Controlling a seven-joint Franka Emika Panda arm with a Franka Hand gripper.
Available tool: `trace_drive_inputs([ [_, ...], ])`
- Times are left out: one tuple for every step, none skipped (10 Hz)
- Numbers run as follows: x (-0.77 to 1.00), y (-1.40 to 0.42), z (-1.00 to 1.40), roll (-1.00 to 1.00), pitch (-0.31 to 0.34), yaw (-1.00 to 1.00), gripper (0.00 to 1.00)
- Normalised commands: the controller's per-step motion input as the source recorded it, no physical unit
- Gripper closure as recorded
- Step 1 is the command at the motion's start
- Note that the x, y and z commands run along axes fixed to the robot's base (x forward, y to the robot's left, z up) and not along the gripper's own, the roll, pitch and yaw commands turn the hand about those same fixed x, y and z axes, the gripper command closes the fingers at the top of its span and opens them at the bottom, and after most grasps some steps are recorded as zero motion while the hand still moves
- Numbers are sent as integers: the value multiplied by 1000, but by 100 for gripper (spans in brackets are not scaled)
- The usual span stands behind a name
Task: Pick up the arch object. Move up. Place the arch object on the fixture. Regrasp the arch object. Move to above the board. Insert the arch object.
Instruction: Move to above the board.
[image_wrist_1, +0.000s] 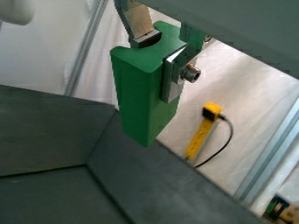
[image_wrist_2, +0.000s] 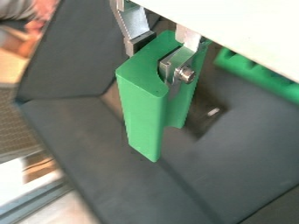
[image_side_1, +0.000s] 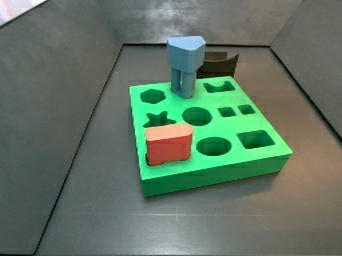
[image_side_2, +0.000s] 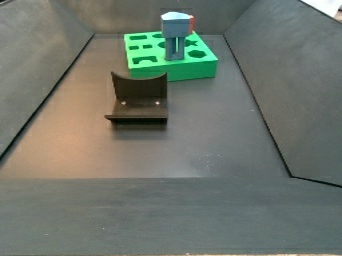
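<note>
End effector: (image_wrist_1: 162, 54) closed on the arch object (image_wrist_1: 145, 92), which hangs below the silver fingers (image_wrist_1: 139, 24) in both wrist views; not in frame in either side view, so it is high above the bin.
Arch object: green block, gripped near its upper end, well clear of the floor — same grip shows at (image_wrist_2: 149, 101).
Fixture: (image_side_2: 138, 97) centre-left of a side view, empty; in a side view it sits just behind the board at (image_side_1: 222, 63).
Board: (image_side_1: 262, 148) centre of frame; blue peg (image_side_1: 185, 66) upright in it, red-brown cube (image_side_1: 168, 145) seated at the front-left corner.
Progress: pick and lift look done. Whether this is before the fixture placement or after the regrasp, I cannot tell. Insertion is left either way.
Surface: dark grey bin floor (image_side_2: 201, 150), sloped walls all round, otherwise bare.
Room: yellow tool with a black cable (image_wrist_1: 202, 131) lies outside the bin — irrelevant.
</note>
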Motion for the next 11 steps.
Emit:
trace_drive_inputs([
  [-636, -1000, -85, -1000, -179, -69, 100],
  [-647, -1000, -77, -1000, -192, -73, 100],
  [-666, -1000, -77, -1000, -204, -78, 100],
  [-686, -1000, -86, -1000, -214, -80, 100],
  [-711, -1000, -79, -1000, -228, -90, 100],
  [-743, -1000, -79, -1000, -241, -100, 100],
  [-801, -1000, -85, -1000, -257, -108, 100],
  [-680, -793, -63, -1000, -272, -114, 100],
  [-471, -477, -42, -942, -274, -109, 100],
  [-299, -249, -25, -724, -207, -78, 100],
  [-158, -118, -14, -458, -118, -40, 100],
])
